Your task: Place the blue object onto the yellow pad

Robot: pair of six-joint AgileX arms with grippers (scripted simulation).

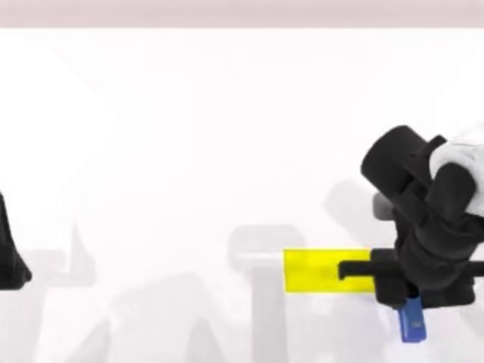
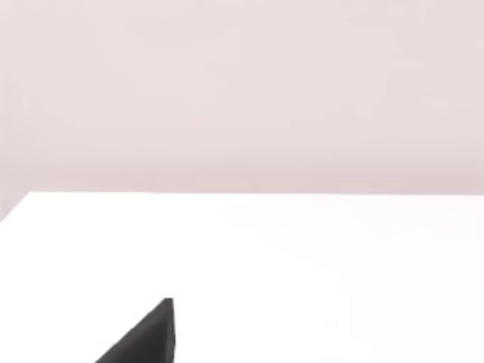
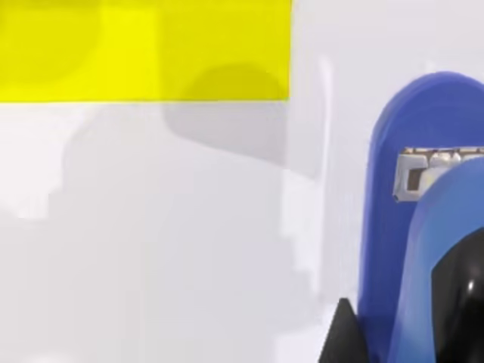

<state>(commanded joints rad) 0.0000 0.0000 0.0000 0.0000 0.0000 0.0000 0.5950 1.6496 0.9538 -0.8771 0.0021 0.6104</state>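
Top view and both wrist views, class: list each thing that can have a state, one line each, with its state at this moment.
blue object: off the pad, just past its right end, under the right gripper; whether it is lifted or resting cannot be told.
yellow pad: flat on the table, nothing resting on it, right end hidden by the arm.
right gripper: over the blue object, at the pad's right end.
left arm: parked at the table's left edge.
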